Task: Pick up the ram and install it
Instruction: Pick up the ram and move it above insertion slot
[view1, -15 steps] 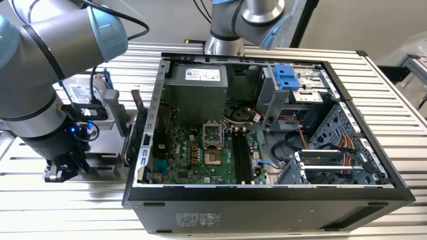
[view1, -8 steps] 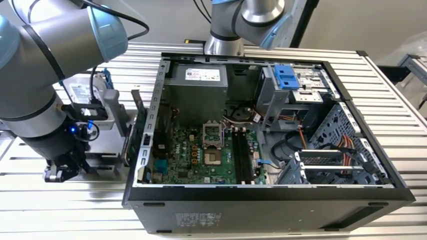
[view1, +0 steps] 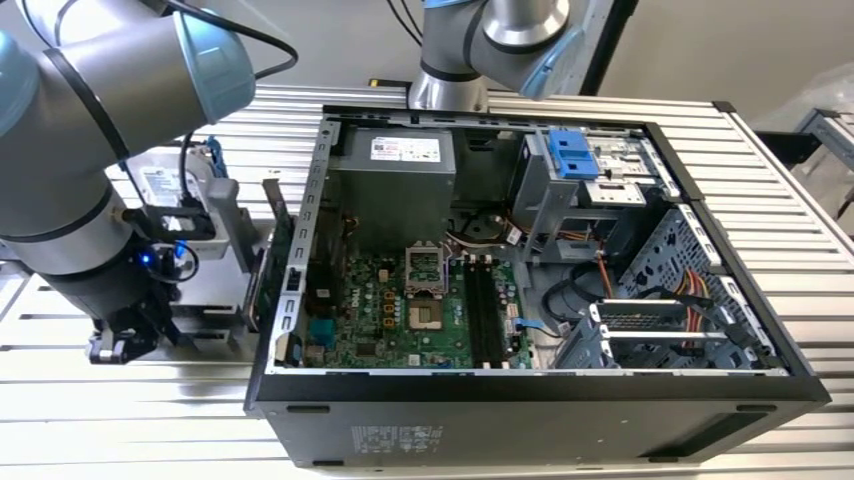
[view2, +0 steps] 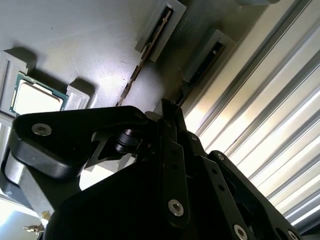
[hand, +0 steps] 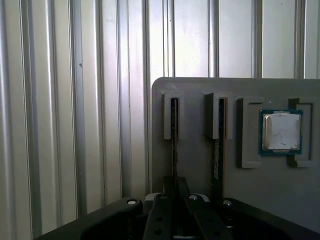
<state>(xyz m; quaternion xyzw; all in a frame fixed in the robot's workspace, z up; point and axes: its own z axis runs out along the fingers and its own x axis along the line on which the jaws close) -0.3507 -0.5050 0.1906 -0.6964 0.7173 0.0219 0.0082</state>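
The ram (hand: 174, 140) is a thin stick standing on edge in a slot of a grey holder plate (hand: 250, 200); its top edge also shows in the second wrist view (view2: 145, 55). My gripper (hand: 176, 182) sits at the stick's near end, fingers drawn together around it, and the stick still rests in its slot. In the exterior view the gripper (view1: 127, 345) hangs low at the exterior view's left, outside the open computer case (view1: 534, 400). The motherboard's black slots (view1: 483, 310) lie inside the case.
A second stick (hand: 218, 145) stands in the neighbouring slot, and a square silver processor (hand: 281, 131) lies in a pocket of the same plate. An upright green card (view1: 274, 215) stands between the arm and the case. Ribbed metal tabletop (hand: 75, 125) surrounds everything.
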